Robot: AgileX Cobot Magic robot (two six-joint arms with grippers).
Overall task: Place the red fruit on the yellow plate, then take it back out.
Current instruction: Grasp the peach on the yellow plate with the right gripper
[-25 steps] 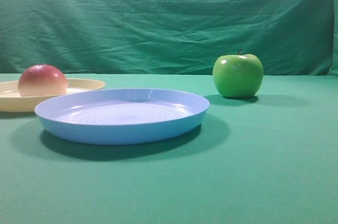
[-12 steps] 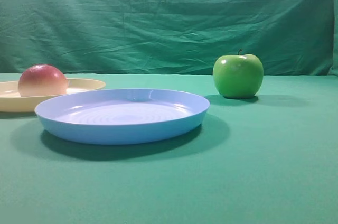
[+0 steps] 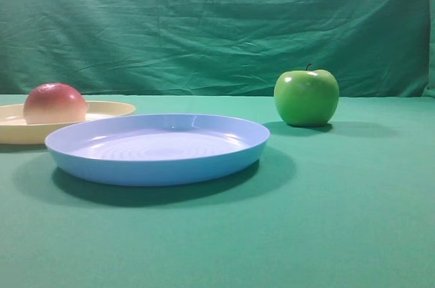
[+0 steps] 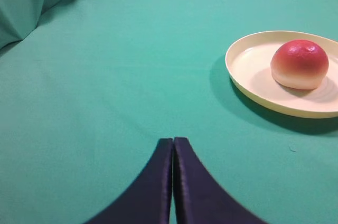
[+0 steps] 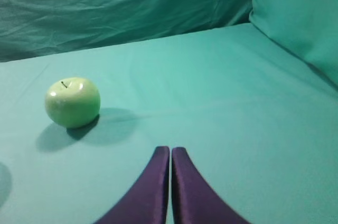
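Note:
The red fruit [image 3: 54, 103] [image 4: 299, 64] rests on the yellow plate [image 3: 112, 109] [image 4: 248, 71], at the far left of the exterior high view. In the left wrist view my left gripper [image 4: 173, 140] is shut and empty, well short of the plate, which lies ahead to its right. My right gripper [image 5: 170, 150] is also shut with nothing in it, over bare cloth. Neither gripper shows in the exterior high view.
A light blue plate [image 3: 238, 152] sits in the middle foreground, just in front of the yellow one. A green apple [image 3: 306, 96] [image 5: 72, 101] stands at the back right. Green cloth covers the table and hangs behind it.

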